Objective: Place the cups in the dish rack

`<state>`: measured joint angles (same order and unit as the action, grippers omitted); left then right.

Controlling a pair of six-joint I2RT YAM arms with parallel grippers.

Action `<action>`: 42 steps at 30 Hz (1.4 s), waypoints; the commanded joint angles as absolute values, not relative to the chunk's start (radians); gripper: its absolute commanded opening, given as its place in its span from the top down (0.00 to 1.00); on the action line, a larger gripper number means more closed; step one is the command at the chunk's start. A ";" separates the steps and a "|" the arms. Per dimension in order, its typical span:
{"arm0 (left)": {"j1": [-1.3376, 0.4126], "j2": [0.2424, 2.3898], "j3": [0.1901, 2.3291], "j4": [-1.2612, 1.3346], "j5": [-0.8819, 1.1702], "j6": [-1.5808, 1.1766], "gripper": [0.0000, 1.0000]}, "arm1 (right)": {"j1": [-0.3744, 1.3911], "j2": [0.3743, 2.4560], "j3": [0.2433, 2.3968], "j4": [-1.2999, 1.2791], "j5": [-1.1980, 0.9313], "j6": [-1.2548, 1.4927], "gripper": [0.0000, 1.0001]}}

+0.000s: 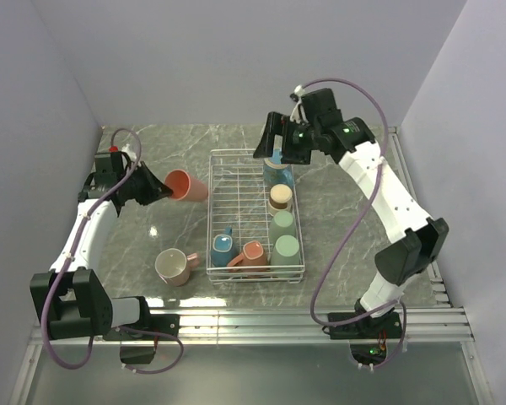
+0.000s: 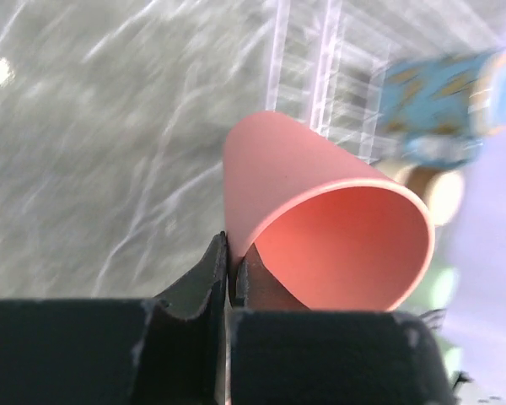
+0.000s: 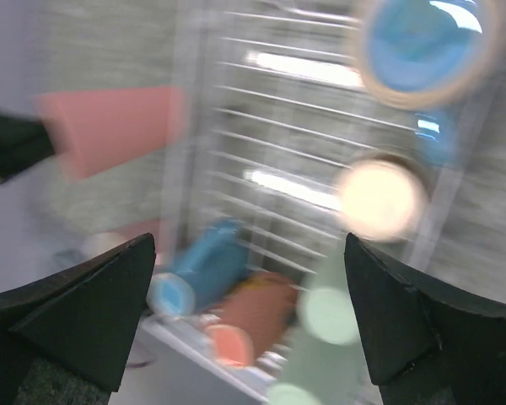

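My left gripper [image 1: 158, 189] is shut on the rim of a salmon pink cup [image 1: 186, 186], held on its side just left of the white wire dish rack [image 1: 236, 181]. In the left wrist view the jaws [image 2: 234, 263] pinch the cup's wall [image 2: 320, 211]. My right gripper [image 1: 278, 150] hangs open and empty over the rack's far end; its view is blurred [image 3: 249, 312]. In the rack are a blue patterned cup [image 1: 277, 170], a cream cup [image 1: 279, 197], two mint green cups [image 1: 285, 248], a teal cup [image 1: 222, 249] and an orange-pink cup [image 1: 251, 253].
A cream-white mug [image 1: 175, 267] lies on the marble table left of the rack's near corner. Grey walls close in the table on the left, the back and the right. A metal rail runs along the near edge by the arm bases.
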<state>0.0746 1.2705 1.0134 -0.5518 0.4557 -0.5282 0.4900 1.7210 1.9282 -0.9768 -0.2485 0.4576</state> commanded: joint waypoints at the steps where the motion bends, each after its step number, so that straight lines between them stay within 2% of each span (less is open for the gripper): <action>1: 0.071 1.220 0.979 -0.246 0.832 -0.698 1.00 | 0.437 1.644 1.818 -0.589 -0.608 0.640 0.00; 2: 0.075 1.215 0.963 -0.109 0.869 -0.740 1.00 | 0.425 1.641 1.789 -0.525 -0.703 0.688 0.00; 6: 0.078 1.238 0.946 0.140 1.018 -0.947 1.00 | 0.417 1.649 1.668 -0.215 -0.822 0.897 0.00; 11: 0.080 1.244 0.979 0.221 1.078 -1.002 1.00 | 0.420 1.703 1.624 0.038 -0.873 1.094 0.00; 21: 0.080 1.242 0.908 0.507 1.097 -1.208 1.00 | 0.449 1.770 1.649 0.144 -0.899 1.202 0.00; 29: 0.080 1.299 0.888 0.779 1.054 -1.377 1.00 | 0.474 1.793 1.608 0.443 -0.916 1.451 0.00; 33: 0.081 1.353 0.856 1.022 1.023 -1.538 1.00 | 0.489 1.801 1.624 0.448 -0.930 1.460 0.00; 37: 0.081 1.402 0.853 1.141 1.017 -1.626 1.00 | 0.498 1.802 1.623 0.442 -0.936 1.457 0.00; 42: 0.080 1.425 0.871 1.146 1.019 -1.637 1.00 | 0.509 1.809 1.643 0.367 -0.942 1.407 0.00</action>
<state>0.0811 1.4273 0.8524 1.0267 1.0485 -1.5990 0.4839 1.8122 1.6093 0.3702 -0.8902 1.4265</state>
